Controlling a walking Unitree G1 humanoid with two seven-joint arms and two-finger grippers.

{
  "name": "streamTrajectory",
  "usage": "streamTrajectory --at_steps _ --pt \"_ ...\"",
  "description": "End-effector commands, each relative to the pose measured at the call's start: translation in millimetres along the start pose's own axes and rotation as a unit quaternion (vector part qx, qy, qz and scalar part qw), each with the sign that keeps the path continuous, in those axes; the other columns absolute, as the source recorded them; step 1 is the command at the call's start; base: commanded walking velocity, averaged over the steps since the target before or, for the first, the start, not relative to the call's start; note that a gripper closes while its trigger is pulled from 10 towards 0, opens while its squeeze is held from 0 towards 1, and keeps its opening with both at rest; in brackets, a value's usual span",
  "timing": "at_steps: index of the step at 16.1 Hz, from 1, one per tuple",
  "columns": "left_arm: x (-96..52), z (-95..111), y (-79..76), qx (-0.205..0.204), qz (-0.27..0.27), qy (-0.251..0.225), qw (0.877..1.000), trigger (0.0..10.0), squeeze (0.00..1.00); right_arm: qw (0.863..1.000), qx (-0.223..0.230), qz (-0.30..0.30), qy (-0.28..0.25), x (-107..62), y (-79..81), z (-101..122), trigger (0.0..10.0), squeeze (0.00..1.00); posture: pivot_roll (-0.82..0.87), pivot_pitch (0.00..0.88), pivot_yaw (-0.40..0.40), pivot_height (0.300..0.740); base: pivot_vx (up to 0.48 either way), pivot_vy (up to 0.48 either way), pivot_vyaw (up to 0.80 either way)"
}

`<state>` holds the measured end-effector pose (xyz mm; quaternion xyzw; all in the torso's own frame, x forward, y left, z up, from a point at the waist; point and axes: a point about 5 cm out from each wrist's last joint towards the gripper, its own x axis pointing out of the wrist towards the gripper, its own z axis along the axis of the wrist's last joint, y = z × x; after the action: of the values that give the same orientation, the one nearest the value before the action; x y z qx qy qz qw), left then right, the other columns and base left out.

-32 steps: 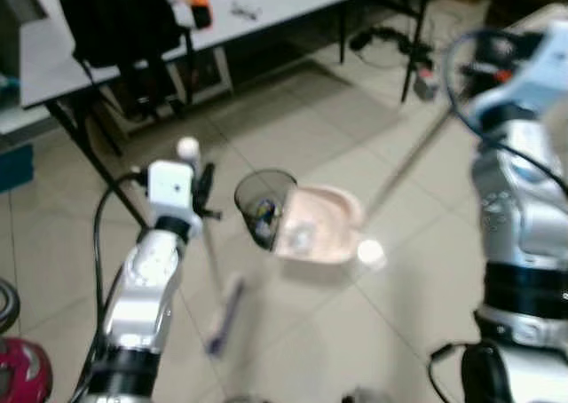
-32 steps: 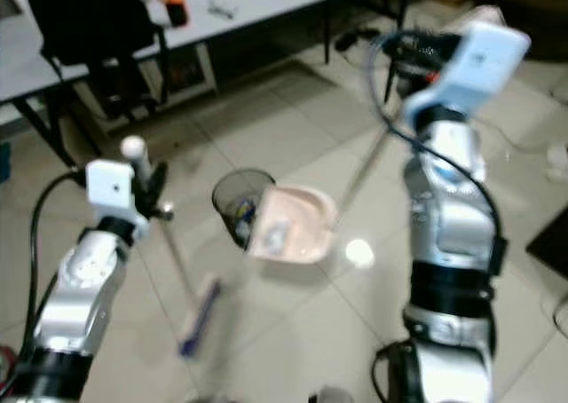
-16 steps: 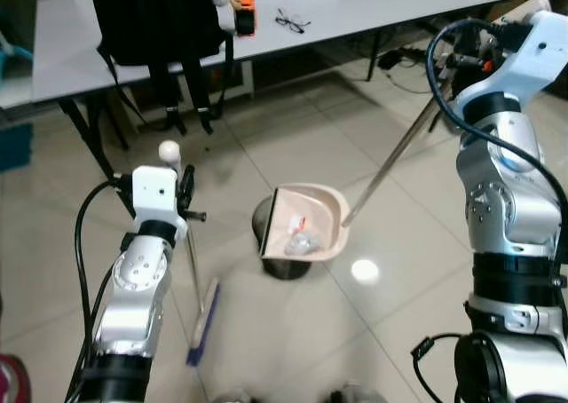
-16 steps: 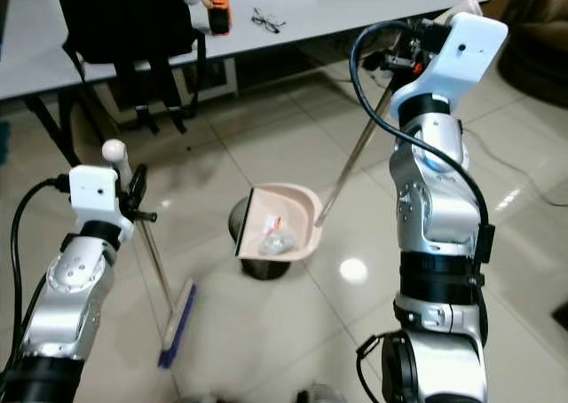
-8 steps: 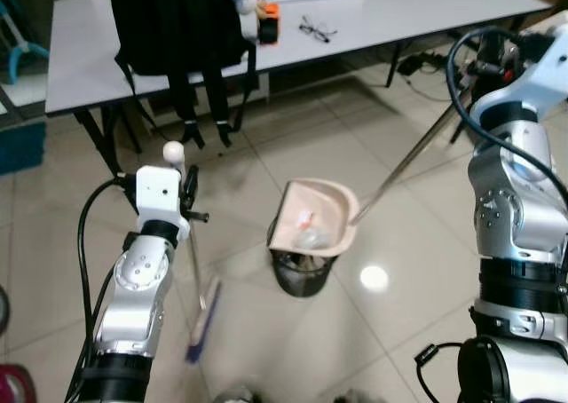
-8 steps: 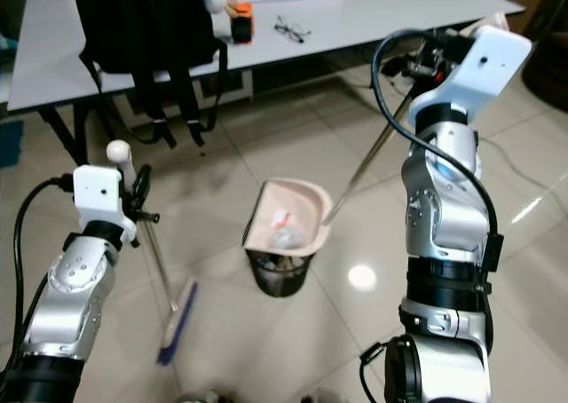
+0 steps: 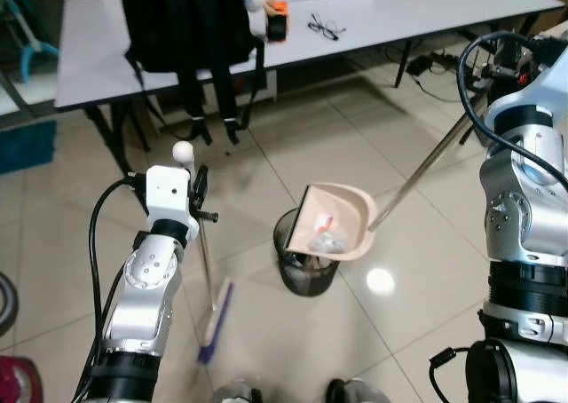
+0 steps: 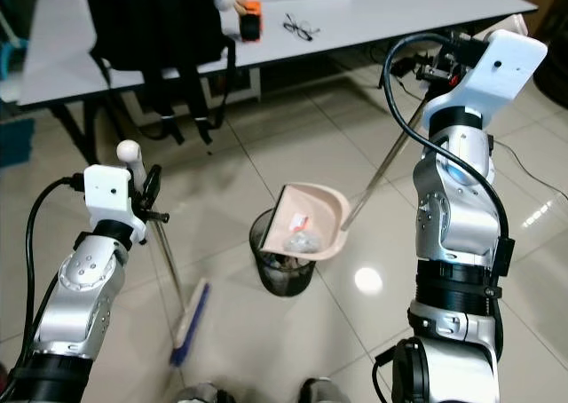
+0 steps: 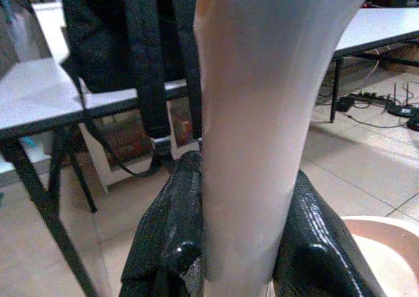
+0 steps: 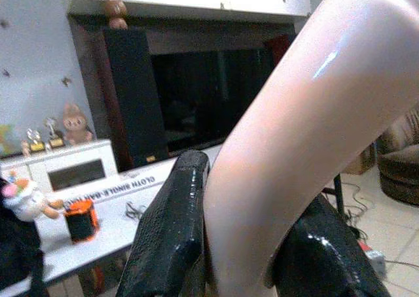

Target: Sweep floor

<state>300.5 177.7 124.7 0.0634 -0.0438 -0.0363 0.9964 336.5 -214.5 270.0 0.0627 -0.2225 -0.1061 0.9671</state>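
A pale pink dustpan (image 7: 340,218) on a long metal handle (image 7: 428,166) hangs tilted over a black mesh bin (image 7: 304,268), with scraps of litter (image 7: 326,239) lying in it. My right gripper (image 8: 441,62) is shut on the top of that handle, whose pale grip (image 10: 288,133) sits between its fingers (image 10: 171,231). My left gripper (image 7: 199,195) is shut on the pale broom handle (image 9: 252,127), just below its round knob (image 7: 182,150). The broom's blue head (image 7: 216,323) rests on the tiled floor left of the bin.
A grey table (image 7: 417,3) spans the back with a black backpack (image 7: 182,17), glasses (image 7: 323,27) and an orange object (image 7: 278,21) on it. Its black legs (image 7: 111,141) stand ahead on the left. Cables (image 7: 435,61) lie at the back right. My feet (image 7: 342,391) are below.
The view has swung while I moved. The dustpan went from beside the bin to above it and now hangs tilted over its mouth. The broom stays held upright at the left.
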Motion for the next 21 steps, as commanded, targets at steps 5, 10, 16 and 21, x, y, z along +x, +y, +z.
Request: streamTrajectory --at_steps 5,10,16,21 --pt "-0.1 4.1 2.6 0.008 0.000 -0.010 1.000 10.0 0.00 0.992 -0.037 0.076 -0.092 -3.3 22.7 7.3 10.0 0.00 -0.01 0.062 0.042 0.740 0.000 0.000 0.00" --pt "-0.1 4.7 2.8 0.009 0.003 -0.012 1.000 10.0 0.00 0.972 -0.083 0.186 -0.120 -16.4 59.5 -24.5 10.0 0.00 0.01 0.065 0.037 0.740 0.000 0.000 0.00" --pt "-0.4 4.5 3.4 0.012 0.006 -0.013 1.000 10.0 0.00 0.917 -0.148 0.328 -0.173 -55.1 97.5 -46.3 10.0 0.00 0.01 0.076 0.039 0.740 0.000 0.000 0.00" --pt "1.0 4.6 2.1 0.011 0.004 -0.013 1.000 10.0 0.00 0.895 -0.150 0.381 -0.178 -73.2 107.1 -59.5 10.0 0.00 0.01 0.072 0.039 0.740 0.000 0.000 0.00"
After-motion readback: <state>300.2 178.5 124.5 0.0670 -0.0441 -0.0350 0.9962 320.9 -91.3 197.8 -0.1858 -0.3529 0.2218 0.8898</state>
